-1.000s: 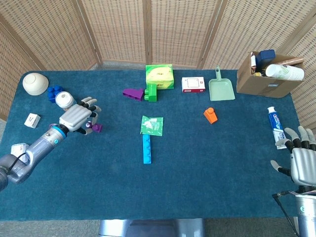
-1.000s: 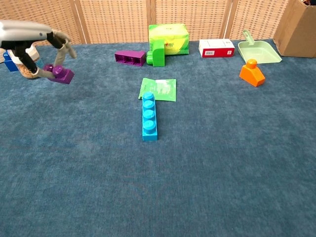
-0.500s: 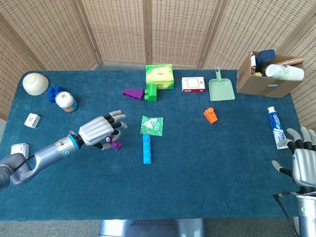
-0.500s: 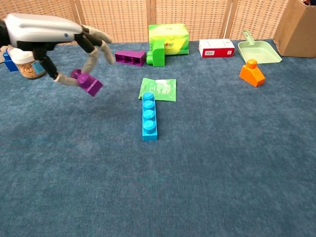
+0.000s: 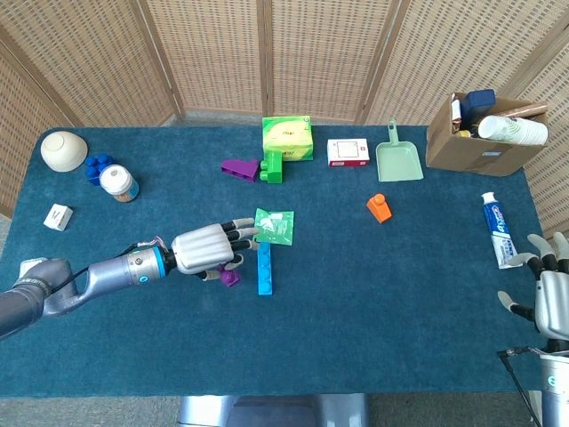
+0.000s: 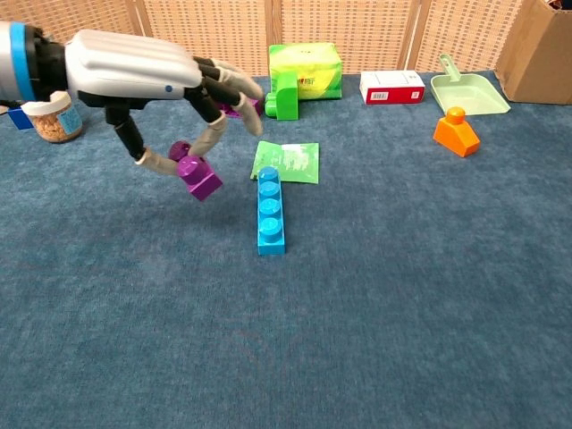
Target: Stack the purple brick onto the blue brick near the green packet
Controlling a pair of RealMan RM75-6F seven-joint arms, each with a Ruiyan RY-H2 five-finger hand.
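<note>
The small purple brick hung tilted above the table, just left of the long blue brick, which lay lengthwise mid-table, its far end touching the green packet.

Table with dark teal cloth. On it: blue brick touching green packet; green box, purple block, orange piece, dustpan, toothpaste, cardboard box, bowl.
</note>
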